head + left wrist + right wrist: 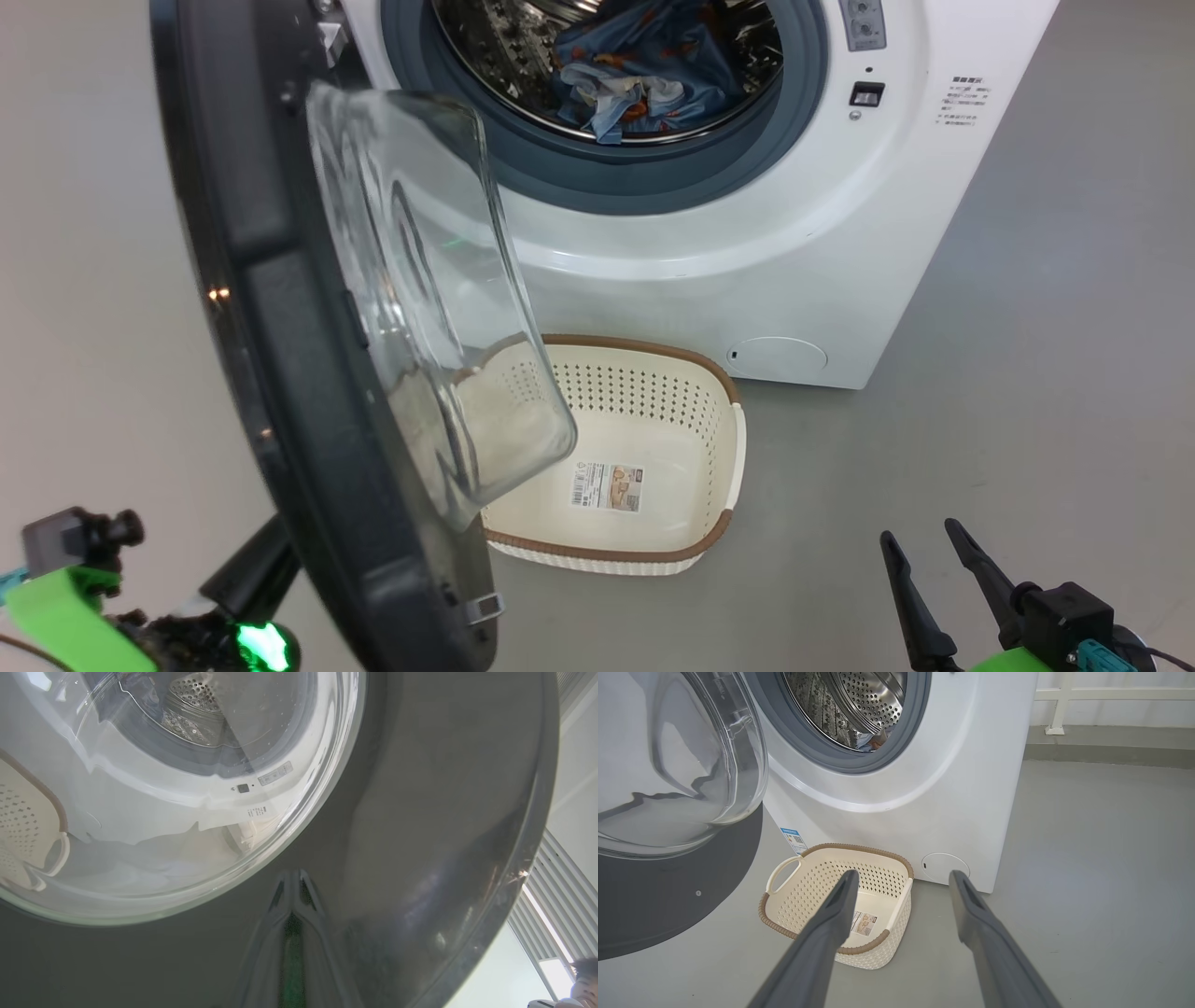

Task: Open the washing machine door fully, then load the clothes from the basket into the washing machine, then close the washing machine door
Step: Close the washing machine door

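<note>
Pointing at washing machine door (420,812); closed left gripper (293,877)

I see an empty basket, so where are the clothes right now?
In the head view, top centre, the clothes lie bunched inside the washing machine, just behind its grey gasket and right of the open door.

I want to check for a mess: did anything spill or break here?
Nothing stands out. The clothes lie inside the washing machine, the basket stands upright and empty on the floor, and the washing machine door looks whole.
</note>
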`<state>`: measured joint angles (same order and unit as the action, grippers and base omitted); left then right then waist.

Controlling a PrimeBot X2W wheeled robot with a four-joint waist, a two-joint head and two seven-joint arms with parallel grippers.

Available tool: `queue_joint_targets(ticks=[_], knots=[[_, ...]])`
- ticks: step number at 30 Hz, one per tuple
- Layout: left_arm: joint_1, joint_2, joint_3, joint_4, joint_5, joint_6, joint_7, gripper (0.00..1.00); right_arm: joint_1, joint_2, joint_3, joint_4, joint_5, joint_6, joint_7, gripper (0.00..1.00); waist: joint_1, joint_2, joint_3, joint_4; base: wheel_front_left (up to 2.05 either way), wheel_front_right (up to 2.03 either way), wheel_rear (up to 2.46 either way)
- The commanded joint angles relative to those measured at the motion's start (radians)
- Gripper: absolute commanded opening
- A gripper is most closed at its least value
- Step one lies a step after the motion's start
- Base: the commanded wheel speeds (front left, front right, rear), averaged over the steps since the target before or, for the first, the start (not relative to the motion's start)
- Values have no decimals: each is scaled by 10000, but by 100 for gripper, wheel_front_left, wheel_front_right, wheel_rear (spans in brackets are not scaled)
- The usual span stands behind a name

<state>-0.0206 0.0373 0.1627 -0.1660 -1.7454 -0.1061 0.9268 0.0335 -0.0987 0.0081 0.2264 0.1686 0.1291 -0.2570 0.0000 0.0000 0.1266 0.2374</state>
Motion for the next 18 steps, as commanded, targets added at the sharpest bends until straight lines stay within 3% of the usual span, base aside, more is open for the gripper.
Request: queue_joint_targets(ticks=[1,18], knots=[[-231,131,44,-307,-55,-139,10,0,-384,-45,179,-228,-105,16,-48,100,0,0,-10,-38,0,0,0],[-1723,130,-1646,1016,140,-242,-1489,0,-279,-66,276,-182,-66,16,-48,100,0,0,-381,-757,0,0,0]])
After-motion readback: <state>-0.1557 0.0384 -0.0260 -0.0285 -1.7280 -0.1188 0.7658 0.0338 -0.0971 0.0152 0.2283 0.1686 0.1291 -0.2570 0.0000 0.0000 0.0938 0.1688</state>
